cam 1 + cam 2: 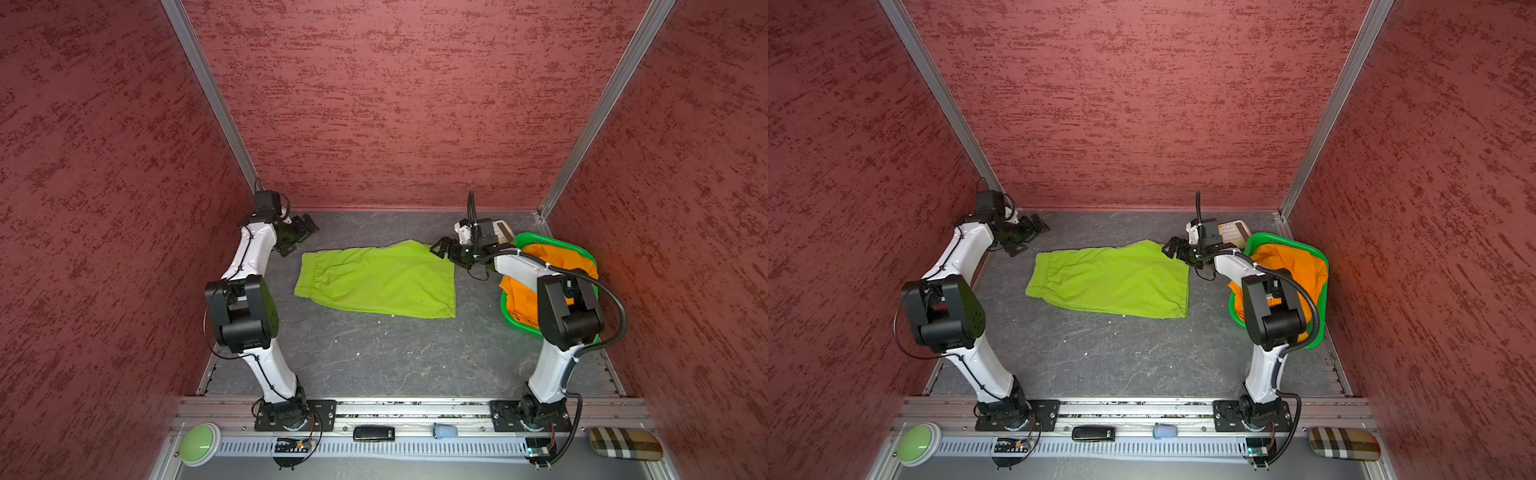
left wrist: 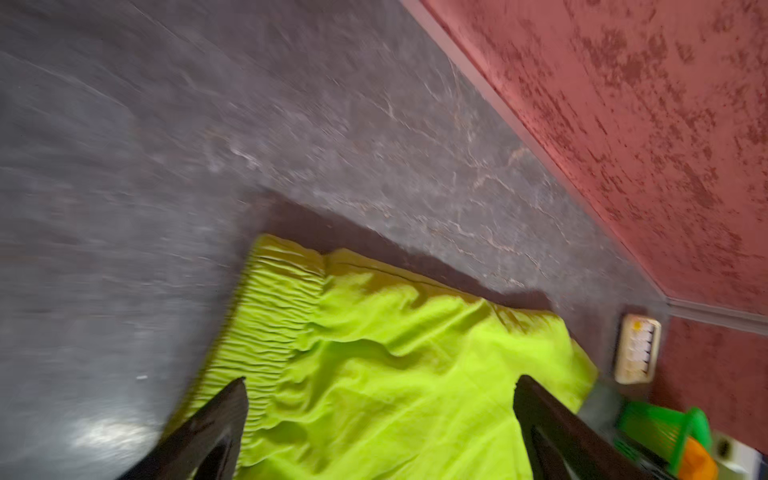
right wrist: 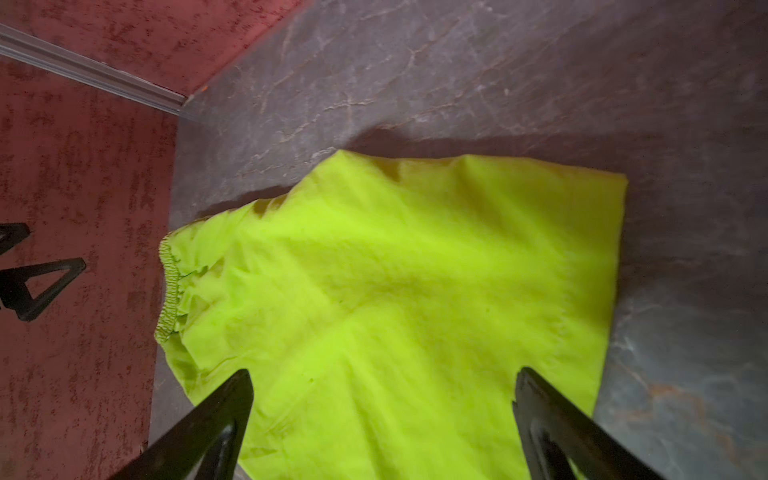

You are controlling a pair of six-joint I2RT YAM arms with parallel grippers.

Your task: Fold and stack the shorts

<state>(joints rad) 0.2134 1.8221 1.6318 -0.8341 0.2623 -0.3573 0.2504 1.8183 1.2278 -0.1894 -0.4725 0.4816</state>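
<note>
Top views: nearest us, a green button (image 1: 199, 442) and a plaid case (image 1: 625, 444) sit on the front rail, out of the working area. The lime shorts (image 1: 378, 282) lie flat mid-surface (image 1: 395, 357), waistband toward the left arm. We judge this layout readies a fold.

The orange shorts (image 1: 552, 259) sit bunched in the basket (image 1: 540, 238) at right. No third pair shows.

The left jaws hang apart and empty beyond the waistband's far corner. The right jaws hover apart and empty at the far leg corner.

Left wrist: the lime shorts (image 2: 395, 374) lie between the spread jaws, untouched.

Right wrist: the lime shorts (image 3: 395, 291) lie below the spread jaws, nothing gripped. We judge folding already begun.
</note>
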